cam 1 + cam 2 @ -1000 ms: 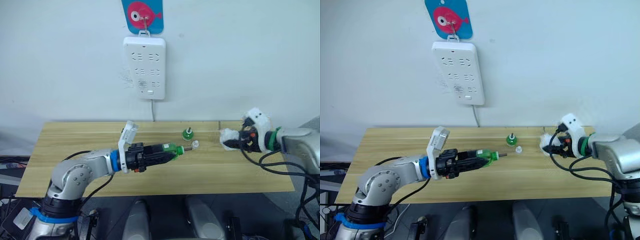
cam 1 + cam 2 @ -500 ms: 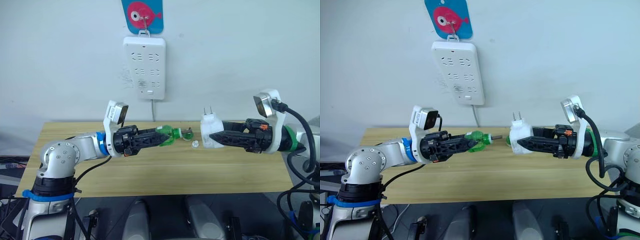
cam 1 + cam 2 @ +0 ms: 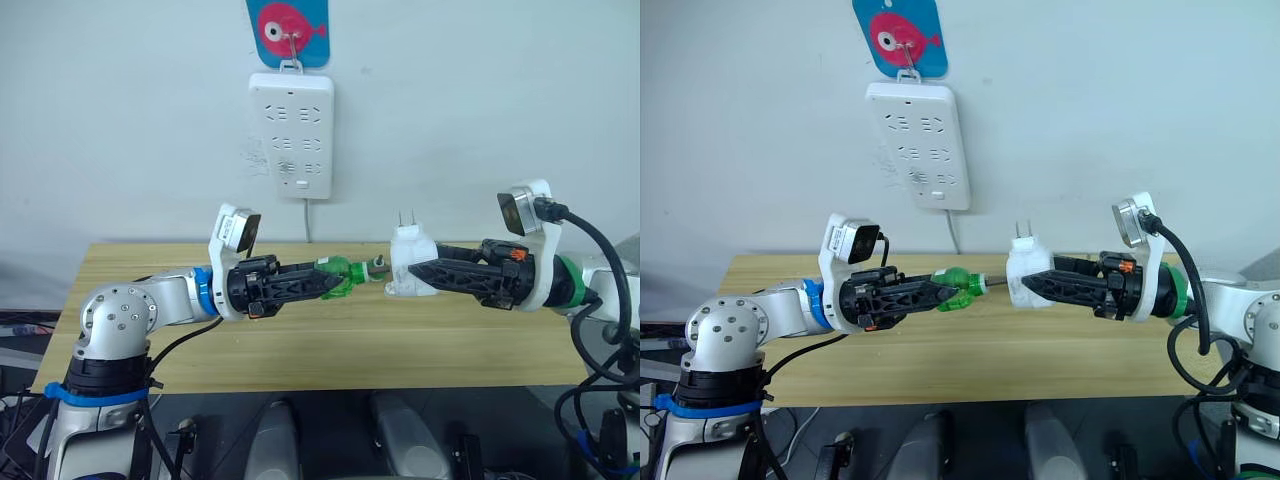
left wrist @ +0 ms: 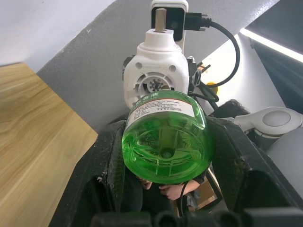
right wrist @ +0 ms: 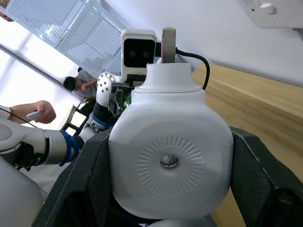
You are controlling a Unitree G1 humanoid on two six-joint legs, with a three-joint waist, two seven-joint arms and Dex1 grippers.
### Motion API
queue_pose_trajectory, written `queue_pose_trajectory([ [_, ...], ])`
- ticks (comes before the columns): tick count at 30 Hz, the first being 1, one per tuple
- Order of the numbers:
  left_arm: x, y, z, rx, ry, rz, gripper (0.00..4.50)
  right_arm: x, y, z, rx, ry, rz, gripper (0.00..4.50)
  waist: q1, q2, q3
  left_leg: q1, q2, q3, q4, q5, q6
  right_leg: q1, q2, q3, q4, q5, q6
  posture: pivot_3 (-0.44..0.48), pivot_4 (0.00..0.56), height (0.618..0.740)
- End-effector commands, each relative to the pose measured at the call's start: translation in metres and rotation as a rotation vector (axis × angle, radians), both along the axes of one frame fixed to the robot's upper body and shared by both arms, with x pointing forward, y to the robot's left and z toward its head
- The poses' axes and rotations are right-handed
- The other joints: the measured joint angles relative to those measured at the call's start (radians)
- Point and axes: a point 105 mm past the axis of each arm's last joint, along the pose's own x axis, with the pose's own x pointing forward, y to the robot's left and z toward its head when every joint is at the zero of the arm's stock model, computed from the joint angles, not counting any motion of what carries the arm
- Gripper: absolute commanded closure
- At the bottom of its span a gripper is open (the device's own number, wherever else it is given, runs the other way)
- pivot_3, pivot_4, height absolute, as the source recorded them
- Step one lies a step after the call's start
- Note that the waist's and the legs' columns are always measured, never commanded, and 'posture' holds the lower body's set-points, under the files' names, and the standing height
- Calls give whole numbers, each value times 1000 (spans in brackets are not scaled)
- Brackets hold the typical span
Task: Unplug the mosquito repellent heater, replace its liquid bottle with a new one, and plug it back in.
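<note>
Heater (image 3: 409, 270) moved closer to green bottle (image 3: 340, 277); white, prongs up. Both claws clamped: left (image 3: 325, 283) bottle, right (image 3: 415, 276) heater.

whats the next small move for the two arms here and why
Probably ease the left gripper toward the right so the green bottle enters the mosquito repellent heater. The right gripper holds the heater above the table, the bottle's wick tip sits right at its opening, and in the left wrist view the two look nearly lined up.

Head pair looks forward and down over the desk (image 3: 300, 350), facing the wall strip (image 3: 291, 135). Each wrist camera peers close along its jaws, facing the other arm.
</note>
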Motion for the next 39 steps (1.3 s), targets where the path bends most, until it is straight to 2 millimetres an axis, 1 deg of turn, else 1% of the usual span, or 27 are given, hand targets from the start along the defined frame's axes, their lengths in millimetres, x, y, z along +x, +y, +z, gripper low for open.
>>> queue_pose_trajectory([
  [1, -6, -5, 5, -16, -34, -23, 2203, -6, 3, 8, 24, -21, 36, 1544, 1, 0, 0, 0, 0, 0, 0, 0, 0, 0, 0, 0, 0, 0, 0, -168, 232, 729],
  [7, -8, -9, 4, -9, -44, -41, 2203, -6, 6, 8, 25, -18, 46, 1544, 1, 0, 0, 0, 0, 0, 0, 0, 0, 0, 0, 0, 0, 0, 0, -168, 232, 729],
  [19, -1, -8, 2, -4, -52, -12, 2203, -11, 8, 9, 21, -1, 67, 1544, 1, 0, 0, 0, 0, 0, 0, 0, 0, 0, 0, 0, 0, 0, 0, -168, 235, 729],
  [26, -2, -13, 3, -5, -71, -19, 2203, -11, 13, 7, 23, 1, 75, 1544, 2, 0, 0, 0, 0, 0, 0, 0, 0, 0, 0, 0, 0, 0, 0, -166, 235, 729],
  [39, -15, -18, -1, 38, -108, -93, 2203, -11, 16, 6, 23, 8, 87, 1544, 2, 0, 0, 0, 0, 0, 0, 0, 0, 0, 0, 0, 0, 0, 0, -165, 239, 729],
])
